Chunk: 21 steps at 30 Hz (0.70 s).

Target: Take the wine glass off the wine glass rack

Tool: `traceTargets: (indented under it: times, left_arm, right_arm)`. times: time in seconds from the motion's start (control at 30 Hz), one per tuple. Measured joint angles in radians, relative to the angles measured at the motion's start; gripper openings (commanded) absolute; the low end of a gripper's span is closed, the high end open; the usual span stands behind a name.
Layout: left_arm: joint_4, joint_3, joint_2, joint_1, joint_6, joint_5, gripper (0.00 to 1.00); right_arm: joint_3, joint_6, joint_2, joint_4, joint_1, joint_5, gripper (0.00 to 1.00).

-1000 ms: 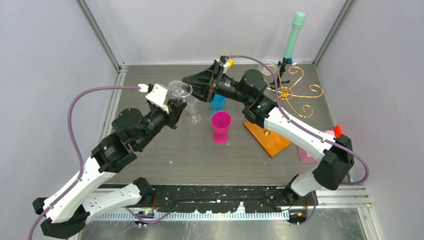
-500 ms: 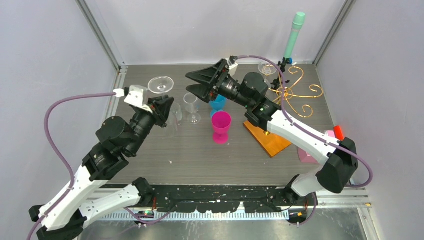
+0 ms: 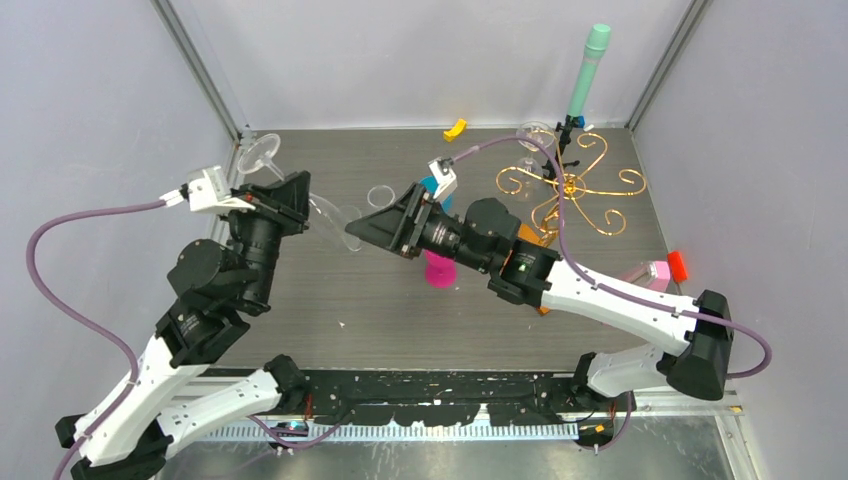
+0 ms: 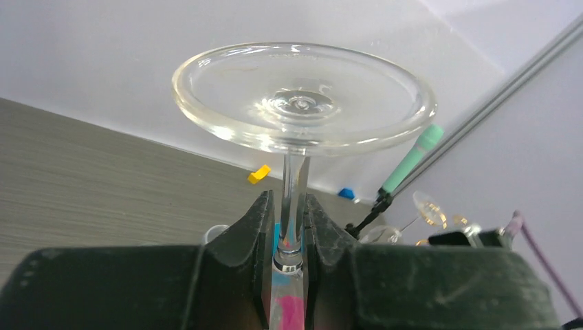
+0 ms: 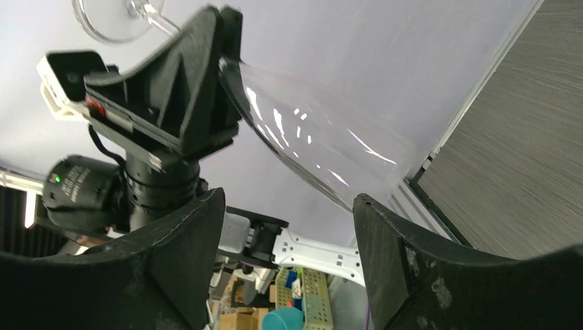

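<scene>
Left fingers (image 4: pixel 256 230) pinch the wine glass (image 4: pixel 302 96) stem; right fingers (image 5: pixel 175 265) gape near its rim.

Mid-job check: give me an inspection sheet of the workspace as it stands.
Surface: grey wood-grain table, no spill seen.
Job's things: wine glass off the wine glass rack, tilted; second clear glass at the rack.
Clutter: pink cup, blue cup, clear cup, yellow piece, pink bottle.
Grippers: left gripper shut on the glass's stem; right gripper open beside its bowl.
Cables: purple cable looping off each arm, no snag seen.
Surroundings: pale walls; teal tube behind the rack.
</scene>
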Motion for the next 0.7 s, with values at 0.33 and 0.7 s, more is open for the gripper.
traceTargets:
  times: [0.33,0.7]
  left_arm:
    - [0.022,-0.004,-0.080,0.005,-0.173,-0.076,0.00]
    - [0.016,-0.026,-0.123,0.005,-0.309,-0.068,0.00]
  right_arm:
    - [-0.018,-0.100,0.038,0.045,0.084,0.034,0.72]
    - [-0.109,-0.110,0.047,0.341,0.084,0.018,0.46]
